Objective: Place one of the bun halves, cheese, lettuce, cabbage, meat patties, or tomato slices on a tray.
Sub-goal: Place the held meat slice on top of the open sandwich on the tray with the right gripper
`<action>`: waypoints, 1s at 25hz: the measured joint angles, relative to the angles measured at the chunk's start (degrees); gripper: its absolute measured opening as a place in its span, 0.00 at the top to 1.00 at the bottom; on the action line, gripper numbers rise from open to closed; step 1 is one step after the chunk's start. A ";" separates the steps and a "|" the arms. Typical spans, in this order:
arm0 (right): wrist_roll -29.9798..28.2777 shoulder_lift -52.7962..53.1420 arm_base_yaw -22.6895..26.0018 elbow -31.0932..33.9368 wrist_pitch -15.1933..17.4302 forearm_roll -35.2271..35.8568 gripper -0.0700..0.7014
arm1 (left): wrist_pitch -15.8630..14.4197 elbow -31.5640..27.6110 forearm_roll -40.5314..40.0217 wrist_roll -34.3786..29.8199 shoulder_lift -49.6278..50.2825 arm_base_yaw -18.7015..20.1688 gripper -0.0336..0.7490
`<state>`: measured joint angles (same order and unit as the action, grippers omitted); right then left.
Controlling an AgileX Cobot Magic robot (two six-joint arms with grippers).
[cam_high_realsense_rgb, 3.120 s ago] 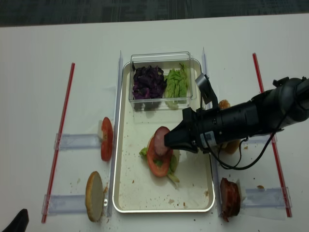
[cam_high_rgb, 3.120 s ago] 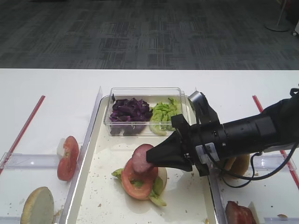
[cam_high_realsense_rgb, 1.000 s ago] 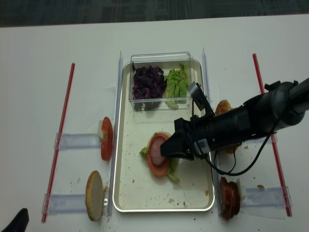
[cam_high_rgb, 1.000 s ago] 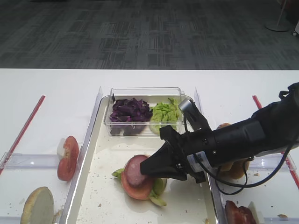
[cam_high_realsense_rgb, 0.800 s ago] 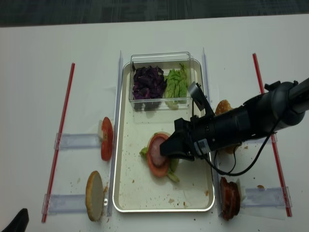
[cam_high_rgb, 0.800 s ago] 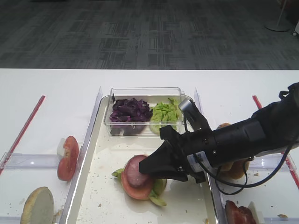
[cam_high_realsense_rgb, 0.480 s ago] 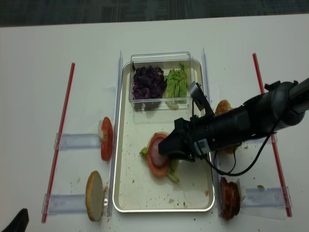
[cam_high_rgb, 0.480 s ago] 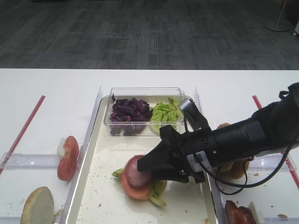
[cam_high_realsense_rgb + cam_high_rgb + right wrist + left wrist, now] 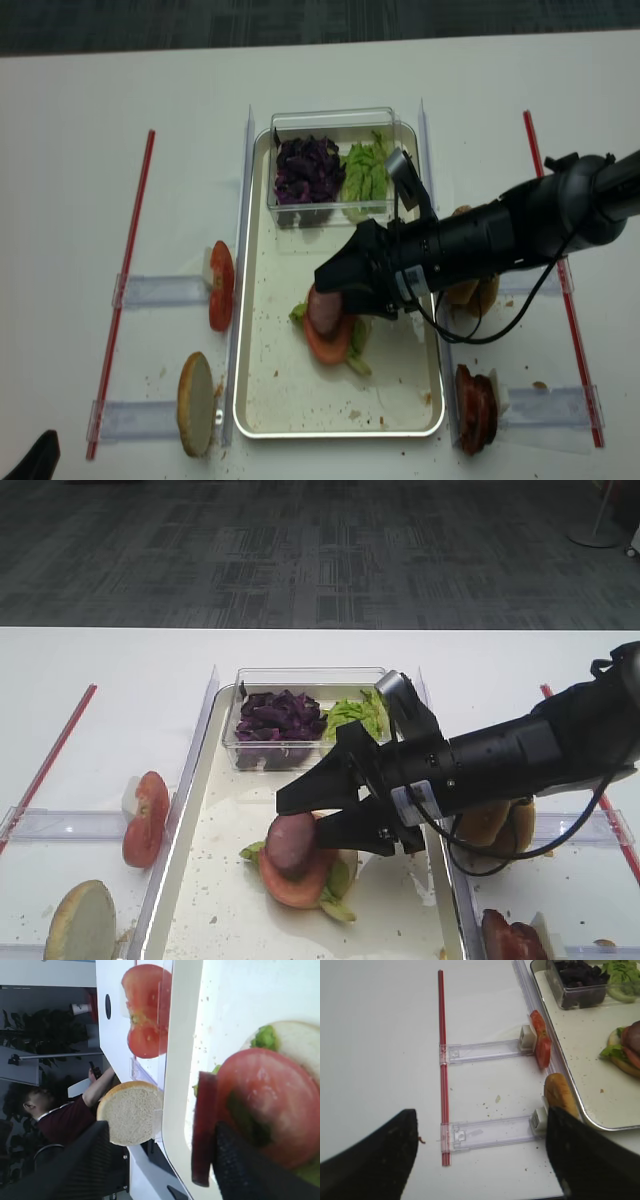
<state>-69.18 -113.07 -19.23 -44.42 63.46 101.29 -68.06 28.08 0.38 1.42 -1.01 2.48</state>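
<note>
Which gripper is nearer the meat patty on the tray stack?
Right. The right gripper stands open right at the meat patty; the left gripper hangs over bare table left of the tray.

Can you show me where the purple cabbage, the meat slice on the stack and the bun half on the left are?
cabbage (image 9: 308, 168): overhead view, middle of the purple heap.
meat patty (image 9: 291, 842): front high view, its pinkish face.
bun half (image 9: 79, 921): front high view, pale cut face.

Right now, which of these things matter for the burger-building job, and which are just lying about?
Job: round pinkish-brown meat patty on red tomato slice; silvery-rimmed rectangular tray; open right claw.
Lying about: red straw; clear plastic rails.
</note>
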 joint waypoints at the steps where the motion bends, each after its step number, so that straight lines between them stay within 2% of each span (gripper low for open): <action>1: 0.73 0.00 0.00 -0.27 -0.01 -0.12 0.30 | 0.00 0.00 0.00 0.00 0.00 0.00 0.33; 11: 2.45 0.00 0.04 -0.35 -2.12 -4.29 0.30 | 0.00 0.00 0.00 0.00 0.00 0.00 0.33; 16: 2.45 0.00 2.53 -0.35 -2.00 -5.14 0.28 | 0.00 0.00 0.00 0.00 0.00 0.00 0.33; 20: 2.63 0.00 5.05 -0.35 -0.54 -5.48 0.28 | 0.00 0.00 0.00 0.00 0.00 0.00 0.33; 25: 3.09 0.00 5.73 -0.35 -0.15 -6.68 0.28 | 0.00 0.00 0.00 0.00 0.00 0.00 0.33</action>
<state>-66.09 -113.07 -13.49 -44.77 63.31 94.61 -68.06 28.08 0.38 1.42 -1.01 2.48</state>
